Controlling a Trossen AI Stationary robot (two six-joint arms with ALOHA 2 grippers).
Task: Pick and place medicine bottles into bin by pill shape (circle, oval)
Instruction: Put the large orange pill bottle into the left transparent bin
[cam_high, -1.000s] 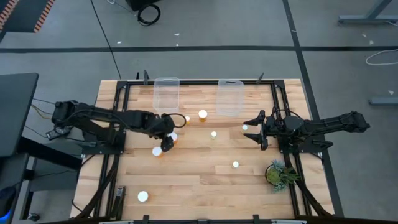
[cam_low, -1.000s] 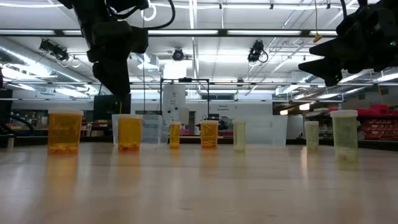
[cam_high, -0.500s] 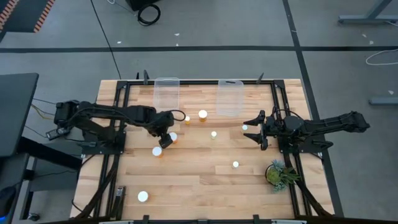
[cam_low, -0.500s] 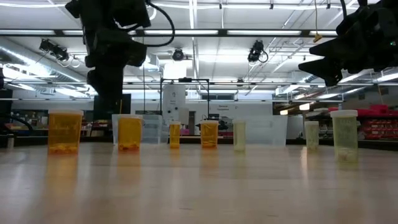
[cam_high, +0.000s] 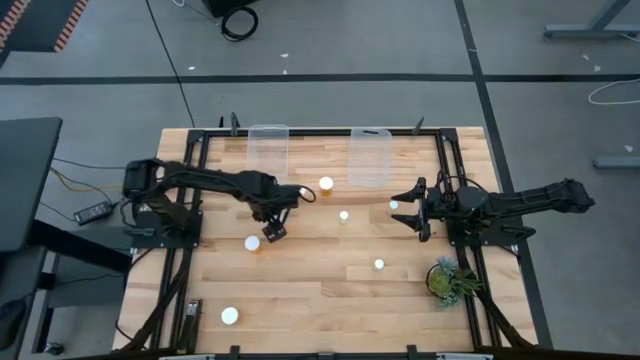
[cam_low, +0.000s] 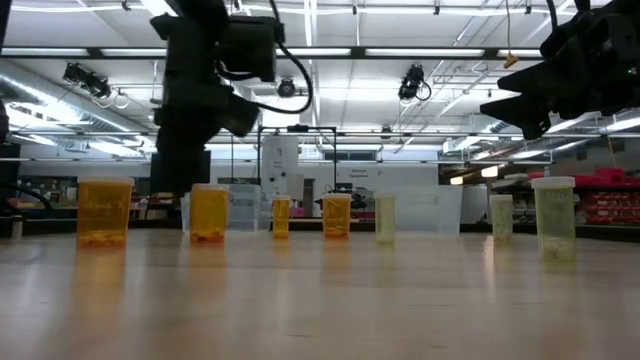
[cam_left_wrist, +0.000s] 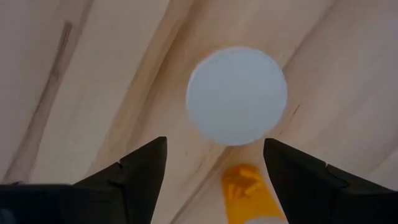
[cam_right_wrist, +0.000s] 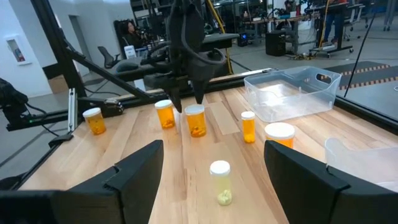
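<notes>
Left tool (cam_high: 272, 224) hangs open directly over a medicine bottle (cam_left_wrist: 237, 95); another bottle stands close beside it.

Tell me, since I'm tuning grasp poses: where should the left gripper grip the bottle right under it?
Come straight down and close on the sides just below the white cap. The bottle stands upright, its round cap facing the left gripper, whose open fingers are still above it. Another bottle stands close beside, so keep the fingers clear of it.
</notes>
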